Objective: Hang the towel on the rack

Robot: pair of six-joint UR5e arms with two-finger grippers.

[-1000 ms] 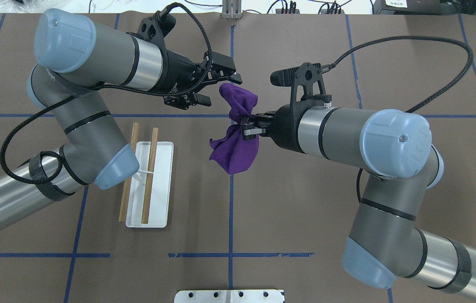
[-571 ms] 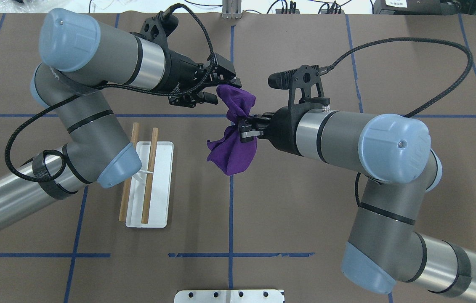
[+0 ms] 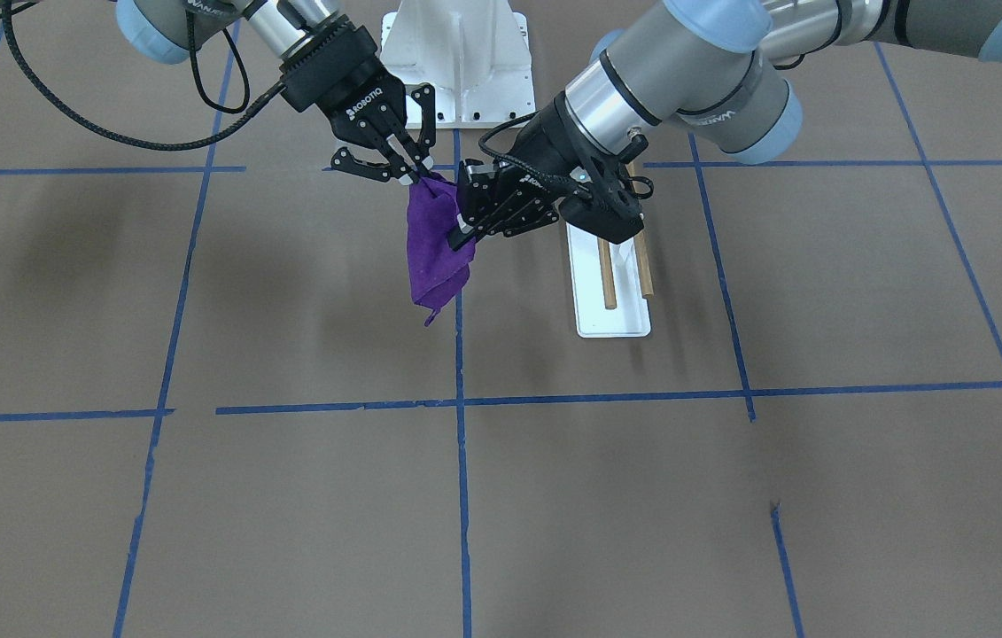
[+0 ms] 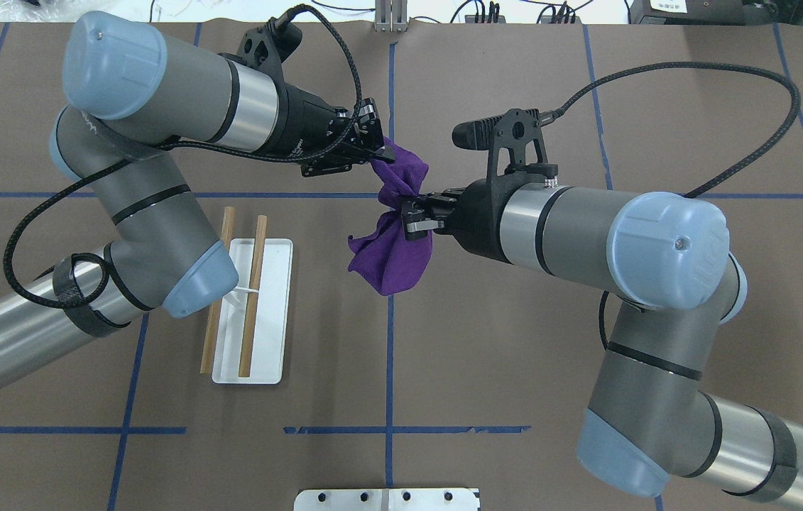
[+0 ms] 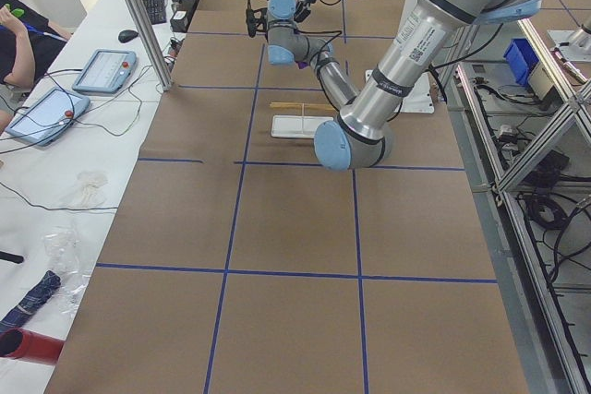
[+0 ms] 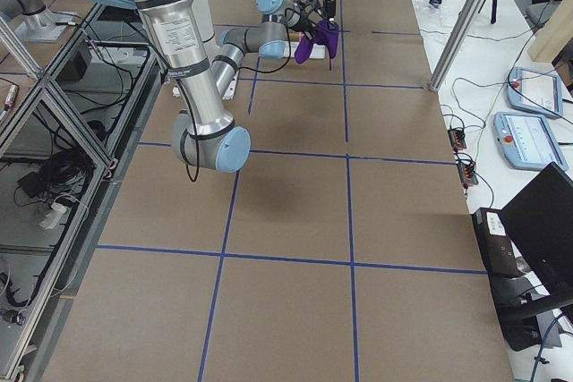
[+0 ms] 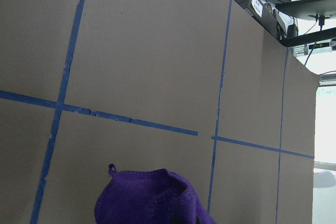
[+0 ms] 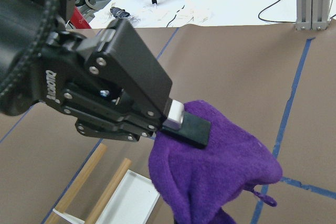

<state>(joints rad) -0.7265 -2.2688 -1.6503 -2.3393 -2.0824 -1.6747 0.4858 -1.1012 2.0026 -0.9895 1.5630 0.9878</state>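
Observation:
A purple towel [image 4: 394,255] hangs in the air over the table's middle, bunched and held by both grippers. My right gripper [image 4: 412,216] is shut on the towel's middle. My left gripper [image 4: 381,152] is shut on its far upper end. In the front view the right gripper [image 3: 412,173] pinches the towel [image 3: 434,257] at the top and the left gripper [image 3: 463,232] grips its side. The right wrist view shows a left fingertip pad [image 8: 186,127] pressed on the towel [image 8: 210,177]. The rack [image 4: 270,312], a white base with two wooden dowels [image 4: 253,294], stands left of the towel, under my left forearm.
A white bolted metal pedestal [image 3: 461,62] stands at the robot's side of the table. Blue tape lines [image 4: 389,355] cross the brown table cover. The rack also shows in the front view [image 3: 611,323] and at the right wrist view's lower left [image 8: 131,198].
My left gripper has moved onto the towel's far end and gone from open to shut on it. The right gripper keeps its hold and has barely moved.

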